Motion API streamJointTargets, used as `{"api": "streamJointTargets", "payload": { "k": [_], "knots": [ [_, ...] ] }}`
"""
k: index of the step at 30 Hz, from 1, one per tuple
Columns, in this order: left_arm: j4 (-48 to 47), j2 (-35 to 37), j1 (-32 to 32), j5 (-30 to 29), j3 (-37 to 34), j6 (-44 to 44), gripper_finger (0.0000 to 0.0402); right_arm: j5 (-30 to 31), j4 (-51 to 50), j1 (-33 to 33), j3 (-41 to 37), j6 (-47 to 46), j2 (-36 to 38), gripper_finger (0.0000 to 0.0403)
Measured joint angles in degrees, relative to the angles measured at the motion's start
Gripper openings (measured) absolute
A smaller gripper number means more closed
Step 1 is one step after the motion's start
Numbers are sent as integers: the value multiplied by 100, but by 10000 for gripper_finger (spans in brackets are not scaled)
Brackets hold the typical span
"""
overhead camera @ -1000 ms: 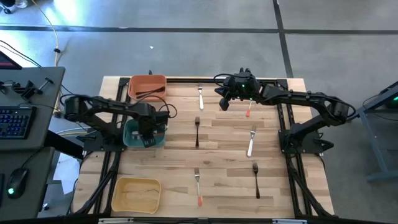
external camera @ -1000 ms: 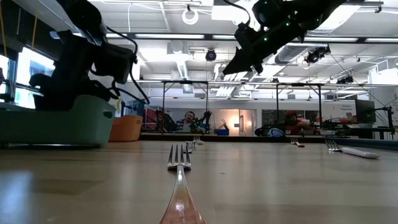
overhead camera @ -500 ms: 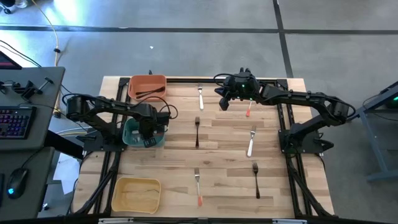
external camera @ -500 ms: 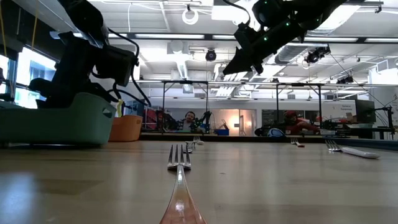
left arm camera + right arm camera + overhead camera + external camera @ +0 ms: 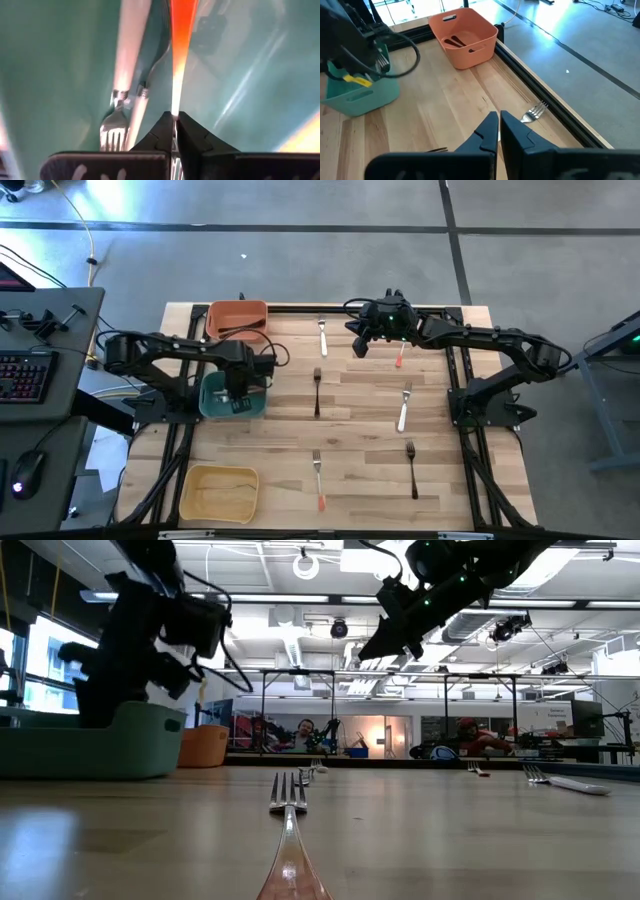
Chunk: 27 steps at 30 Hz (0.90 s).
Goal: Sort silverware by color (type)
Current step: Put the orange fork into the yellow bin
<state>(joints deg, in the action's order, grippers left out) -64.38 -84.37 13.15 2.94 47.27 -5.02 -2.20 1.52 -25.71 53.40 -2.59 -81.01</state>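
Note:
My left gripper reaches down into the teal bin at the table's left and is shut on an orange-handled fork. Two white-handled forks lie on the bin's floor beside it. My right gripper hangs shut and empty above the table's far middle. Loose silverware lies flat on the table: a white-handled fork, a black fork, an orange-handled piece, another white-handled fork, a black fork and an orange-handled fork. My left gripper pinches the fork's orange handle between its two fingertips, near the head end. The fingers point down into the bin, across the fork. The handle runs out roughly level to one side of the fingertips, and the tines lie on the other side.
An orange bin with black pieces stands at the far left and a yellow bin at the near left. Black frame rails run along the table's sides. People sit in the room beyond the table.
My left gripper has shut inside the teal bin and taken hold of the orange-handled fork, and risen a little within the bin. My right gripper has kept still.

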Motion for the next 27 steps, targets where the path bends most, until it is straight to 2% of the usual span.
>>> {"api": "streamJointTargets", "payload": {
  "k": [8, 15, 18, 22, 27],
  "knots": [
    [-1105, 504, -107, -63, 1083, 164, 1, 0, 0, 0, 0, 4, 0, 0],
    [-2213, 990, -785, 303, 1943, -111, 1, -1, 0, 0, 0, 123, 0, 0],
    [-2483, 1066, -1357, 601, 2089, -694, 0, -2, 0, 0, 0, 153, 0, 0],
    [-2366, 1093, -2523, 929, 2115, -1570, 0, -2, 0, 0, 0, 155, 0, 0],
    [-1474, 1041, -4024, 998, 2109, -3041, 0, -2, 1, 0, 0, 155, 0, 0]
  ]
}}
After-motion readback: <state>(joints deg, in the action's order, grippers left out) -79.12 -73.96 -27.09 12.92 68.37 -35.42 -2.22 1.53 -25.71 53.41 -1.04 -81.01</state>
